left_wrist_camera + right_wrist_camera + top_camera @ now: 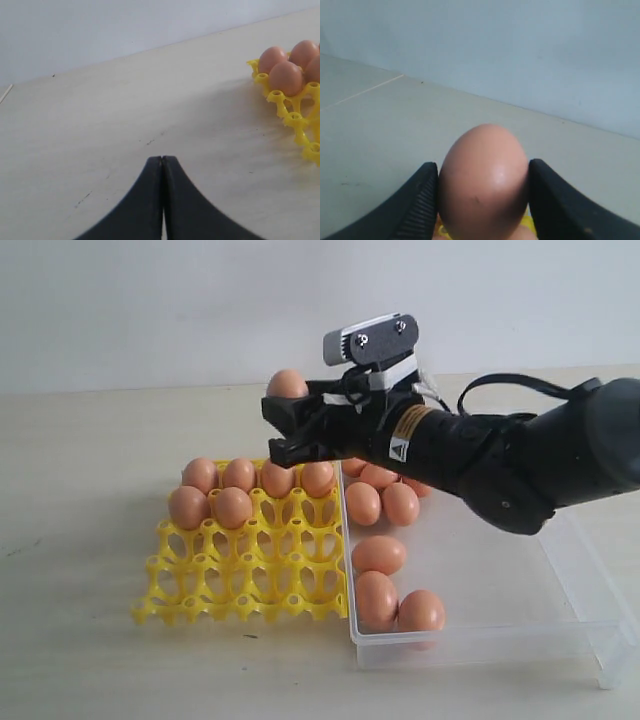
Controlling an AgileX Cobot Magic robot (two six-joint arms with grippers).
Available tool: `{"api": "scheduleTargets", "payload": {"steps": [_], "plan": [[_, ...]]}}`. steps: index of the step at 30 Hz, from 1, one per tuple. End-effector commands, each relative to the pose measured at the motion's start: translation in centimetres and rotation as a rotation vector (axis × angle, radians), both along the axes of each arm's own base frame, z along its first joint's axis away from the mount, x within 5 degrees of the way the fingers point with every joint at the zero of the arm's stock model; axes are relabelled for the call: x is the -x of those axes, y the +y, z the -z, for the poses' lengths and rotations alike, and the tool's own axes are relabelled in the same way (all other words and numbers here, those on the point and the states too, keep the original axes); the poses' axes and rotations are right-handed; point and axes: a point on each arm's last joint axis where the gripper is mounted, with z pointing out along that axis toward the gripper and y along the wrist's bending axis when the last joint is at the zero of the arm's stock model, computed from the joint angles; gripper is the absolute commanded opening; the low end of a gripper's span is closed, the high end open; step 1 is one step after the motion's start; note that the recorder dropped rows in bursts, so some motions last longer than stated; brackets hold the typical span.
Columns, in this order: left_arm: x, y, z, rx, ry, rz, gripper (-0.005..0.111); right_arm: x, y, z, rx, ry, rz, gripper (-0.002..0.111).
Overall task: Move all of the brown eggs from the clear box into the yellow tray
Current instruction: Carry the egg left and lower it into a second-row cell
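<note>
My right gripper (287, 418) is shut on a brown egg (287, 384), held in the air above the back right of the yellow tray (250, 580). In the right wrist view that egg (483, 182) fills the gap between both pads. Several brown eggs (232, 507) sit in the tray's back rows. More eggs (378, 554) lie in the clear box (500, 635) right of the tray; some are hidden behind the arm. My left gripper (162, 159) is shut on nothing over bare table, left of the tray's corner (295, 115).
The pale table (90, 490) spreads left of and in front of the tray. A white wall stands behind. The right arm's dark body (520, 455) hangs over the back of the clear box.
</note>
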Motion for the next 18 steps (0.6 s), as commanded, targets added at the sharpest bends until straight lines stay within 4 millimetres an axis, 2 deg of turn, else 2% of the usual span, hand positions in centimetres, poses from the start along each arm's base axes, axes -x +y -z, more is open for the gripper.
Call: {"api": "scheduleTargets", "payload": {"steps": [1, 7, 18], "plan": [[0.0, 0.0, -0.2, 0.004, -0.016, 0.001, 0.0, -0.3, 0.6, 2.1, -0.054, 0.006, -0.035, 0.0], [0.0, 0.0, -0.2, 0.004, -0.016, 0.001, 0.0, -0.4, 0.7, 4.6, -0.046, 0.066, -0.035, 0.0], [0.0, 0.0, -0.2, 0.004, -0.016, 0.001, 0.0, -1.2, 2.1, 6.7, -0.041, 0.163, -0.11, 0.0]]}}
